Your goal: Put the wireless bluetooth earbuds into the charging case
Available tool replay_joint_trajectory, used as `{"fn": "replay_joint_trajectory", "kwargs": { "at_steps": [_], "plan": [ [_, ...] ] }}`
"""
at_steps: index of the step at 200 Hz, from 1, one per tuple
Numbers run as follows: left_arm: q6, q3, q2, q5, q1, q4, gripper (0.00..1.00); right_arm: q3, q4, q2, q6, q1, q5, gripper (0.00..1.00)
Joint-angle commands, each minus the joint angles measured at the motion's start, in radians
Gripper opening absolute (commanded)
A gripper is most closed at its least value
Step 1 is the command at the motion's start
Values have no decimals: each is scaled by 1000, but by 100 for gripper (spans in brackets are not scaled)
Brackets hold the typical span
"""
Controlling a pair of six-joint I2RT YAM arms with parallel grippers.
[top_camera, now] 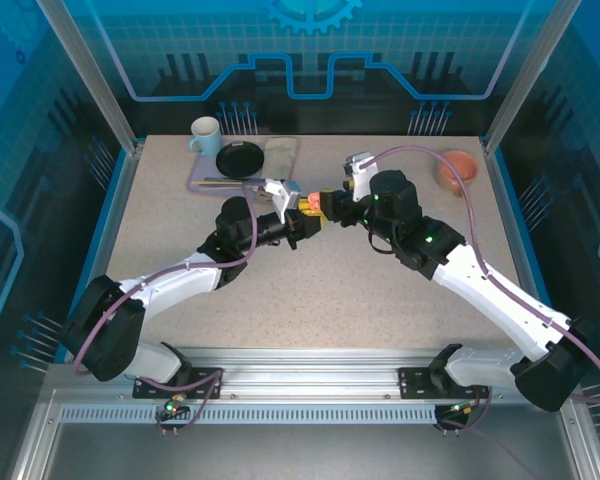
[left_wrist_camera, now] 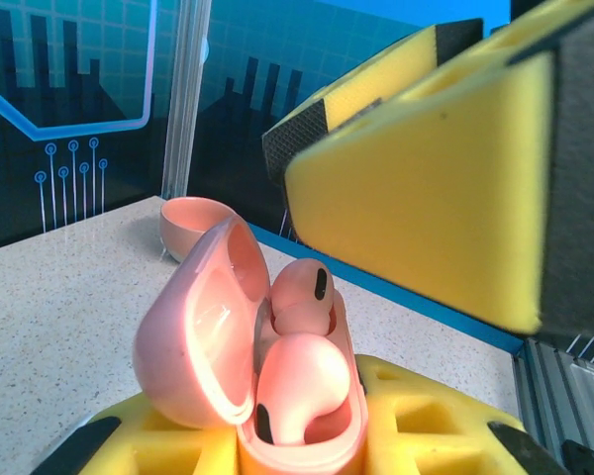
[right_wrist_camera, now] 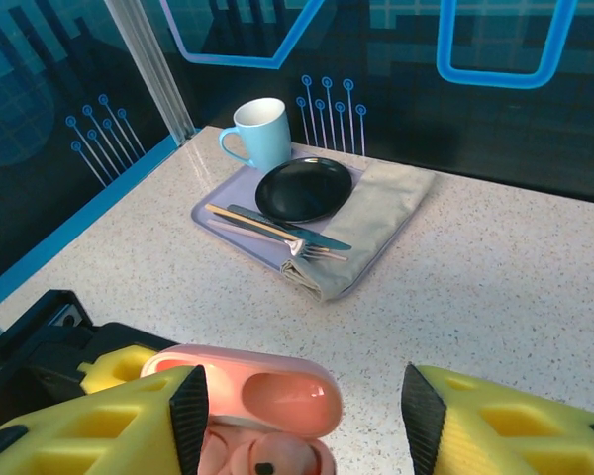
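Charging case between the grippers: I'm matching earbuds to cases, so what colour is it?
The charging case is salmon pink, seen best in the left wrist view.

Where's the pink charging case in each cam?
Top external: pink charging case just above frame centre.
Left wrist: bottom centre, lid open, salmon-pink earbuds inside.
Right wrist: bottom edge, left of centre.
Shared landmark: yellow-padded right gripper beside the case.

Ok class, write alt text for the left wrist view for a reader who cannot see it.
An open pink case holds two pink earbuds, gripped between the left gripper's yellow fingers. The right gripper's large yellow finger hangs above right; a pink bowl sits behind on the speckled table.
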Motion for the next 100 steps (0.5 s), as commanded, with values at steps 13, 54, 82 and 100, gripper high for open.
{"fn": "replay_joint_trajectory", "kwargs": {
  "at_steps": [13,54,82,100],
  "plan": [
    [18,5,-15,28,-9,56,0,40,-13,-52,129,-66,-94,59],
    [41,-5,-27,84,-8,46,0,89,-82,-54,222,-179,-264,62],
    [44,4,-28,164,-8,23,0,167,-168,15,204,-265,-436,71],
    [40,28,-14,214,-8,-3,0,208,-195,75,194,-302,-582,76]
  ]
}}
